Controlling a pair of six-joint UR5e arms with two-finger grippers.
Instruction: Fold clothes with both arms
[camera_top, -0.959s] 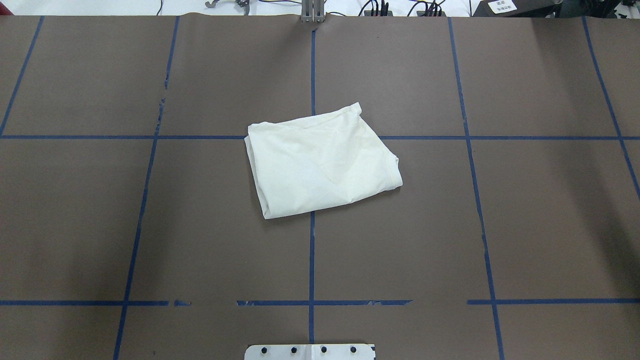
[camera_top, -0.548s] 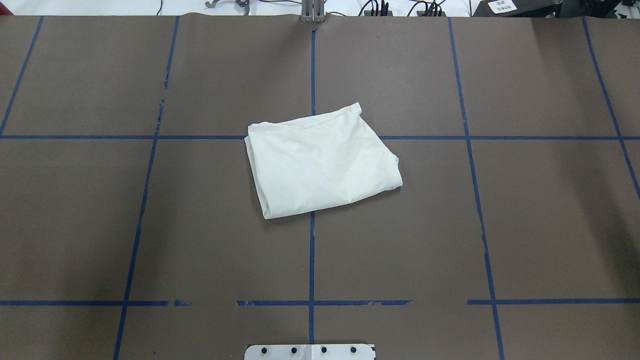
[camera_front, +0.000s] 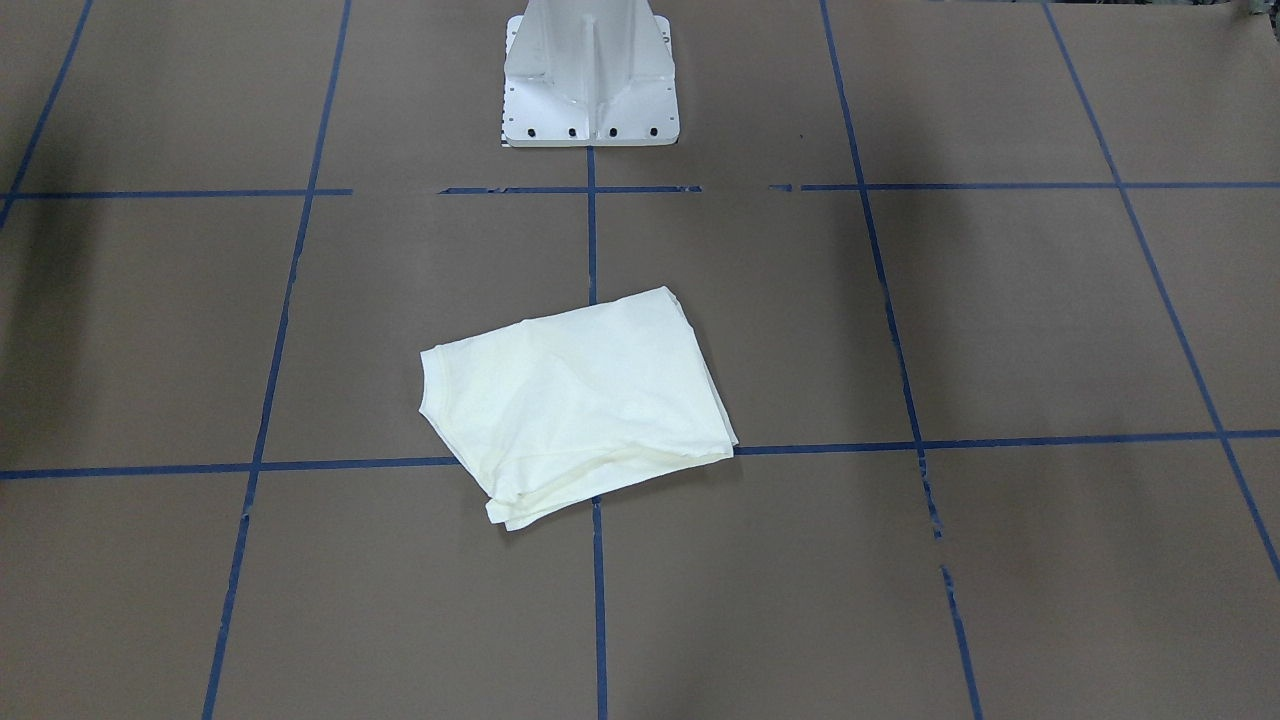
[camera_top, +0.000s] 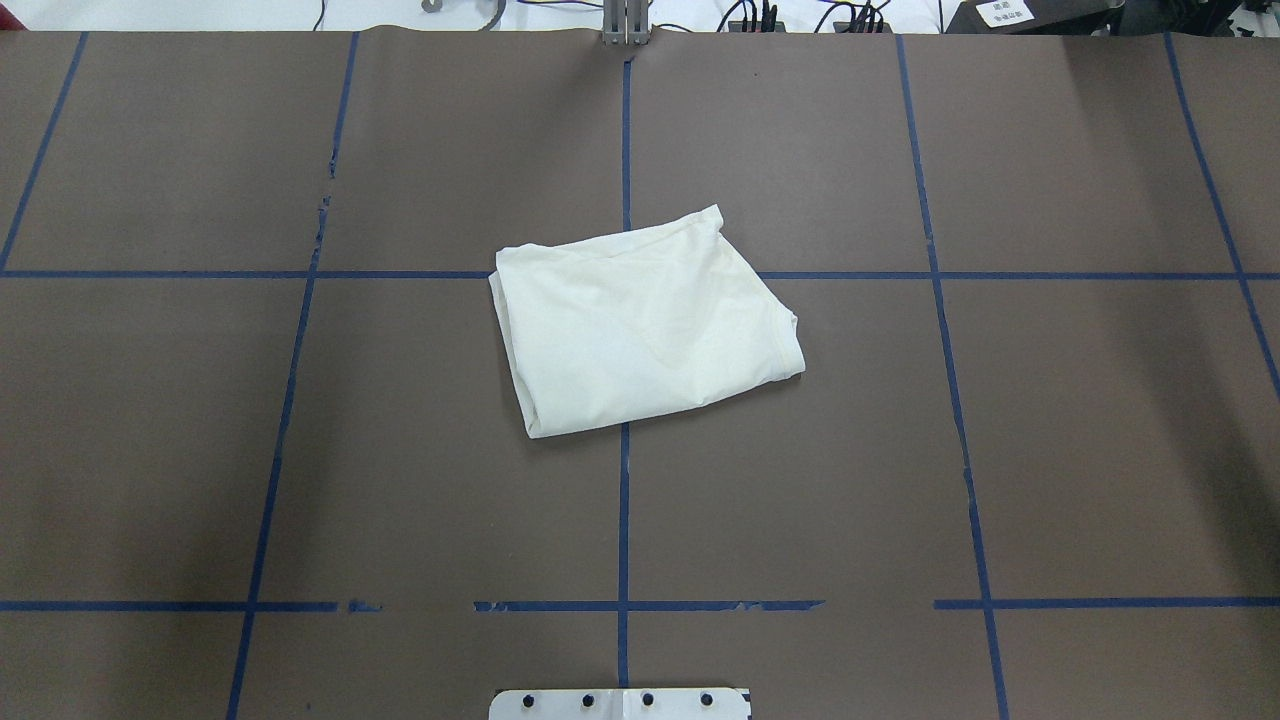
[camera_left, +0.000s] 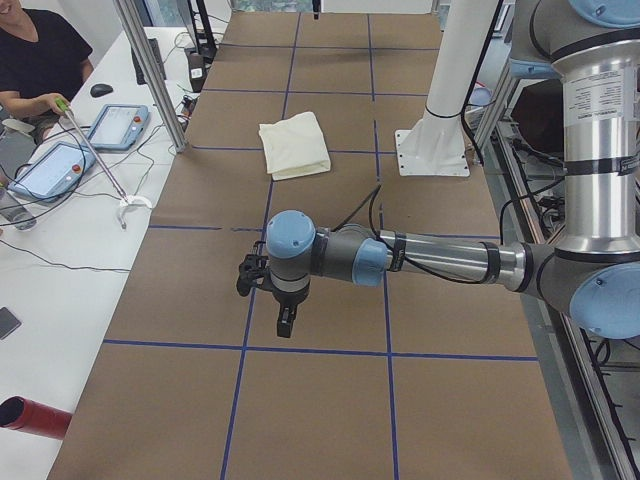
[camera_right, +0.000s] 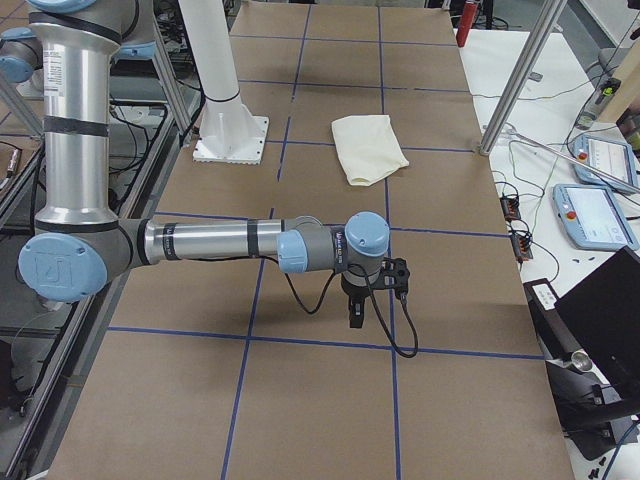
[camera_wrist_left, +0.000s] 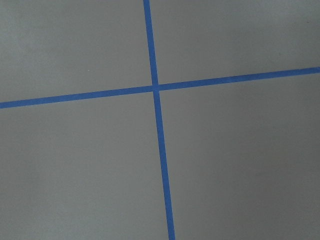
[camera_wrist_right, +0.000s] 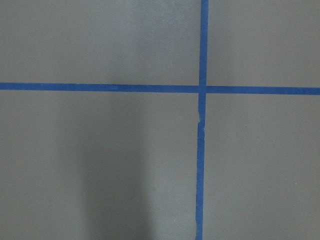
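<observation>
We see the table (camera_top: 1000, 450) with the left arm (camera_left: 440, 262) and right arm (camera_right: 200, 240) stretched low over its opposite ends. The folded T-shirt (camera_top: 645, 325) lies at the centre between them, plain side up. Its long edge runs crosswise, a little skewed. It is well apart from both arms, and neither looks nearer. The left gripper (camera_left: 286, 322) and right gripper (camera_right: 355, 312) hold nothing; how far open they are, we cannot tell.

You are in a robot lab. Your big table (camera_top: 150, 450) is covered in brown paper with a grid of blue tape lines (camera_top: 623, 500). The grey left arm (camera_left: 440, 262) and right arm (camera_right: 200, 241) reach over it. A white stand (camera_front: 590, 70) sits on it. Your side desk (camera_left: 65, 300) holds touch screens (camera_left: 48, 170) and wires (camera_top: 752, 14).
</observation>
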